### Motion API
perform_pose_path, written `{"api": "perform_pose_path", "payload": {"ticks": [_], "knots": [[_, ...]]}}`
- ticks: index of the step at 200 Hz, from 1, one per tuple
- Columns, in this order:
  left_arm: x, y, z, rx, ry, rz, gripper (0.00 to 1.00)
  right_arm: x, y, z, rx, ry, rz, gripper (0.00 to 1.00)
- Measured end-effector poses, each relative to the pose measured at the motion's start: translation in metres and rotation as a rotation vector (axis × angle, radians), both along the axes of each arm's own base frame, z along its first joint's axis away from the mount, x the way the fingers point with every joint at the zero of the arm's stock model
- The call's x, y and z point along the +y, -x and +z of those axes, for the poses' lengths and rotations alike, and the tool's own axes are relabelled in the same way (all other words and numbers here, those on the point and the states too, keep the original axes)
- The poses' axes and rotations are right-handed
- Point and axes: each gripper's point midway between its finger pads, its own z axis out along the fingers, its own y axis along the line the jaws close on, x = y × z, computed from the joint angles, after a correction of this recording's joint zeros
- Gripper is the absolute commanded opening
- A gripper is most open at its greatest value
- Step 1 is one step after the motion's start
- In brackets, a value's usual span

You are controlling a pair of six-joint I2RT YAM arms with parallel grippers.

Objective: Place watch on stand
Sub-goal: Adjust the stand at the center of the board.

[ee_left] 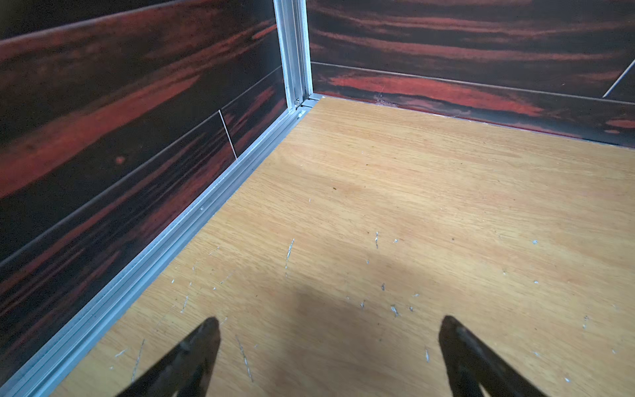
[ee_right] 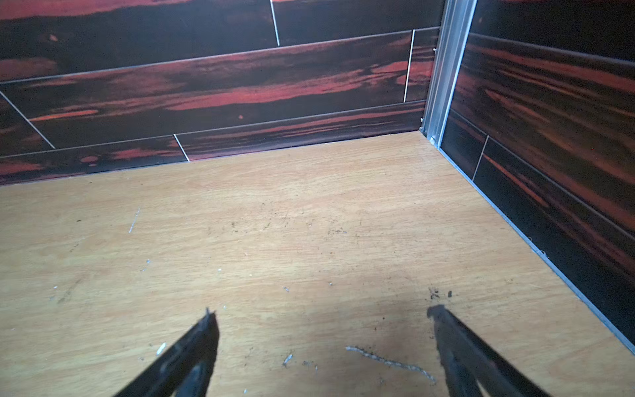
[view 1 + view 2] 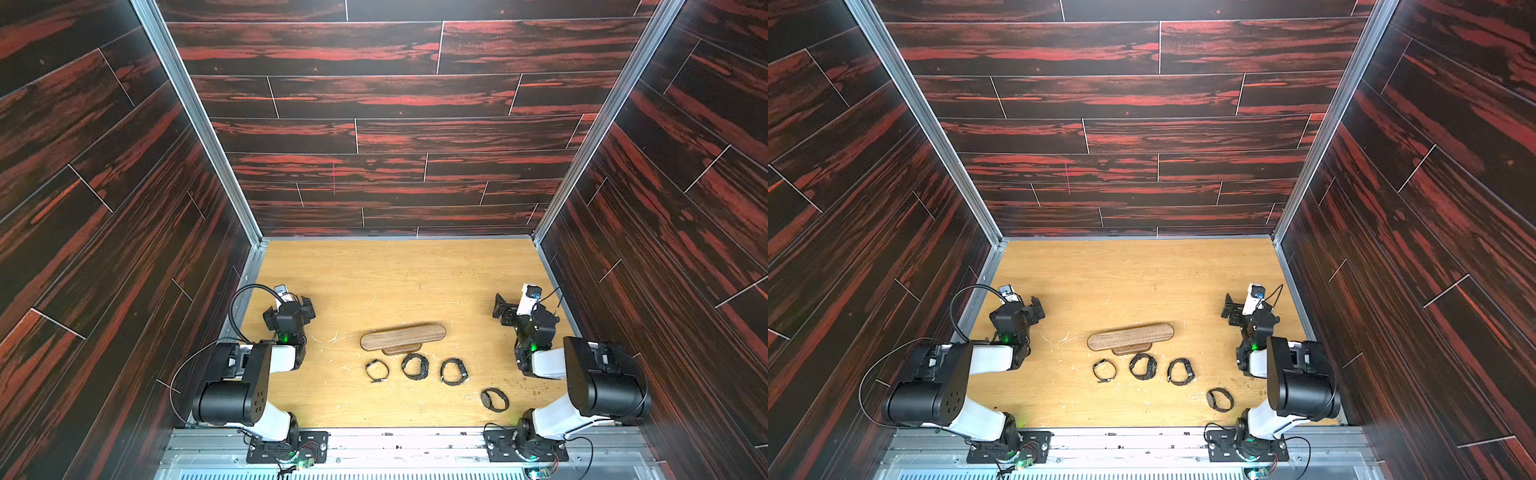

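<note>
Both pairs of jaws on me stand spread as wide as they go, released, grasping nothing. My left jaws hang over bare worktop (image 1: 412,189) close to the metal rail (image 1: 206,220) at the foot of the left wall (image 1: 103,137); in the left wrist view their two dark tips sit well apart with only scratched wood between them. My right jaws are just as slack, over bare wood near the right wall (image 2: 549,137), their tips well apart and closed on nothing. In both top views the stand (image 3: 402,336) (image 3: 1129,336) sits on the worktop between my left jaws and right jaws, its long dark bar lying crosswise on a smaller oval base. Four black watches lie on the worktop on my side of the stand, none gripped: the left watch (image 3: 368,369), the centre watch (image 3: 424,368) just beside the base, the right watch (image 3: 462,371), and the near watch (image 3: 486,400) set further toward me, on my right side, apart from the other three.
</note>
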Motion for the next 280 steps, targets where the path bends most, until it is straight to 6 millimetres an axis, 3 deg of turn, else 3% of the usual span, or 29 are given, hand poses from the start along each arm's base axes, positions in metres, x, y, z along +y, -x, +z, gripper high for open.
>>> {"api": "perform_pose_path", "payload": {"ticks": [218,245,261,280], "knots": [[-0.001,0.000,-0.001,0.010,-0.004,-0.011,1.00,0.002,-0.001,-0.002,0.035,-0.004,0.011,0.98],[-0.001,0.000,0.006,0.041,-0.008,-0.010,1.00,-0.004,-0.018,0.027,0.043,-0.003,-0.018,0.98],[0.000,-0.005,0.025,0.024,-0.015,0.003,1.00,-0.008,-0.031,0.049,0.043,-0.014,-0.050,0.98],[0.005,-0.008,0.048,0.002,-0.018,0.044,1.00,-0.004,-0.035,0.060,0.065,-0.018,-0.088,0.98]]}}
